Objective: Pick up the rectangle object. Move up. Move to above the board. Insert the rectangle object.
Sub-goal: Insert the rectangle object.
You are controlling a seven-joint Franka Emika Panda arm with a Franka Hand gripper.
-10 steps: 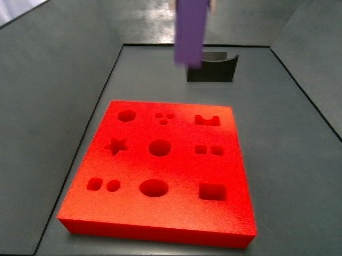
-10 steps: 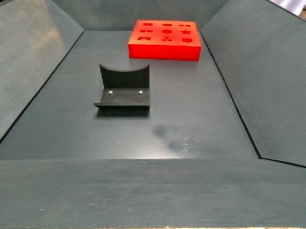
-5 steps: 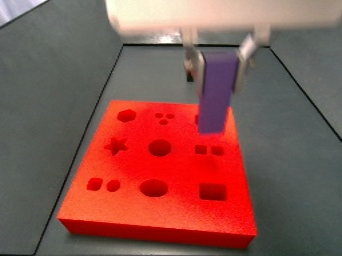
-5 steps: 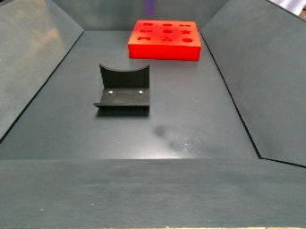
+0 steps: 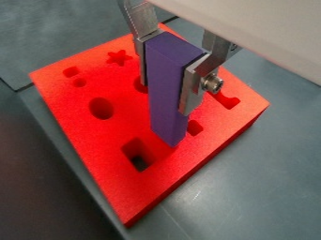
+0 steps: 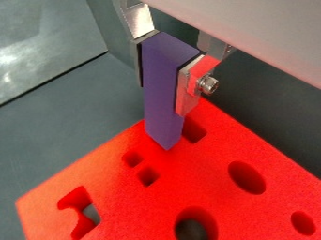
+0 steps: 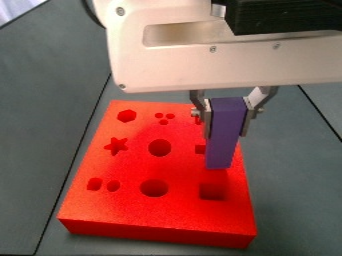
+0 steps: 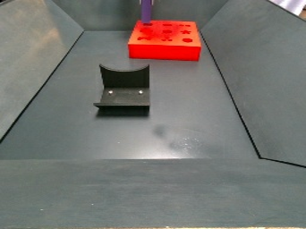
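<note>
My gripper [image 5: 167, 58] is shut on the purple rectangle object [image 5: 166, 94] and holds it upright over the red-orange board [image 5: 88, 150]. The same shows in a wrist view, with the gripper [image 6: 160, 56], the rectangle object [image 6: 163, 98] and the board [image 6: 138, 202]. In a side view the gripper [image 7: 227, 105] holds the rectangle object [image 7: 223, 140] with its lower end just above the board [image 7: 134, 205], just behind the square cut-out [image 7: 213, 187] near the front right corner. In a side view the rectangle object [image 8: 145, 11] hangs at the far end above the board [image 8: 167, 49].
The dark fixture [image 8: 123, 89] stands on the grey floor, well short of the board. Dark sloping walls [image 8: 36, 72] bound the floor on both sides. The white robot body [image 7: 201, 45] fills the upper part of a side view.
The gripper with the rectangle object has moved from above the fixture to over the board and come down toward its front right corner. The white robot body now fills the upper part of a side view.
</note>
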